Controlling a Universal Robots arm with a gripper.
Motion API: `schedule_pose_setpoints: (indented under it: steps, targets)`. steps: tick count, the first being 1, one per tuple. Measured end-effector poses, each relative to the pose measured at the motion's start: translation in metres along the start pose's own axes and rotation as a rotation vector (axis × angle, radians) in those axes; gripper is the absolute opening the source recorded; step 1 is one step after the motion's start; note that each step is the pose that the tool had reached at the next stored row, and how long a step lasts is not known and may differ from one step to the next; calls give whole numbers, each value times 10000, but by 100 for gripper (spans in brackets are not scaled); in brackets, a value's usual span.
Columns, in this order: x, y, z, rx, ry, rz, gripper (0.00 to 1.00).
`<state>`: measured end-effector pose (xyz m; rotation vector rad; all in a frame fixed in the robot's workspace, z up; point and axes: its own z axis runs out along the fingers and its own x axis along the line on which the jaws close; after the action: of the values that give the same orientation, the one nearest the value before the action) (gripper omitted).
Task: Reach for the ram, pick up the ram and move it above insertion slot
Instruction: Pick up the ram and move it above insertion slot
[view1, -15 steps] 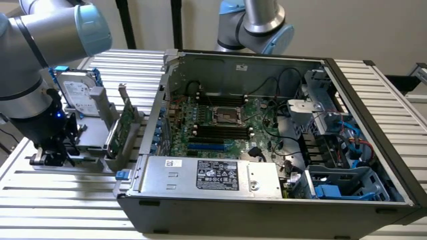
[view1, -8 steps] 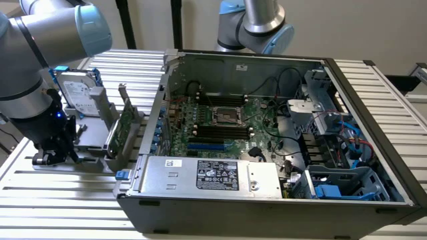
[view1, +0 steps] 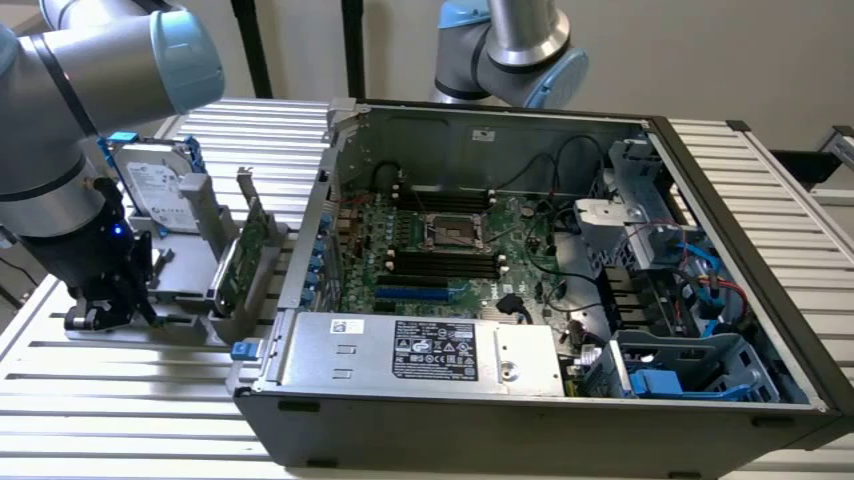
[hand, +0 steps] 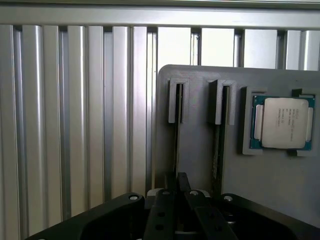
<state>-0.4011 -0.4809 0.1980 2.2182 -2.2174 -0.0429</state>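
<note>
The wrist view looked straight down past the gripper (hand: 176, 178) onto a grey holder (hand: 280, 175) lying on the ribbed aluminium bench (hand: 75, 125). Two narrow slots were cut in the holder, each with a thin stick standing on edge. The ram (hand: 177, 135) sat in the slot nearer the holder's edge, with a second stick (hand: 216, 150) in the slot beside it. The gripper's black fingers (hand: 170, 187) were drawn together by the ram's top edge, and the ram was seated in its slot. Beyond the second slot a processor (hand: 282, 122) with a silver lid lay flat in a square pocket. The marks on its lid were too faint to read.

The exterior view showed the wider scene. The arm came in from the exterior view's left, its large grey joint with a blue cap high up and its wrist pointing straight down, with the gripper (view1: 114, 300) low over the holder (view1: 187, 265). In the same holder stood a hard drive (view1: 144, 185) and a green expansion card (view1: 240, 260) with a metal bracket. Just beside the holder, toward the exterior view's right, an open computer case (view1: 801, 340) lay on the bench (view1: 134, 400), well apart from the gripper. Inside it were the motherboard (view1: 521, 290) and its black slots (view1: 441, 265). The power supply (view1: 414, 350) at the near edge carried a white sticker and a black label, whose print could not be read.
</note>
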Motion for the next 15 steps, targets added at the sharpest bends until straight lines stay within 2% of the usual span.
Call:
schedule_pose_setpoints:
  steps: [9, 15]
  targets:
    - [0, 0, 1, -3, -1, 13, 13]
    - [0, 0, 1, -6, 4, -196, 13]
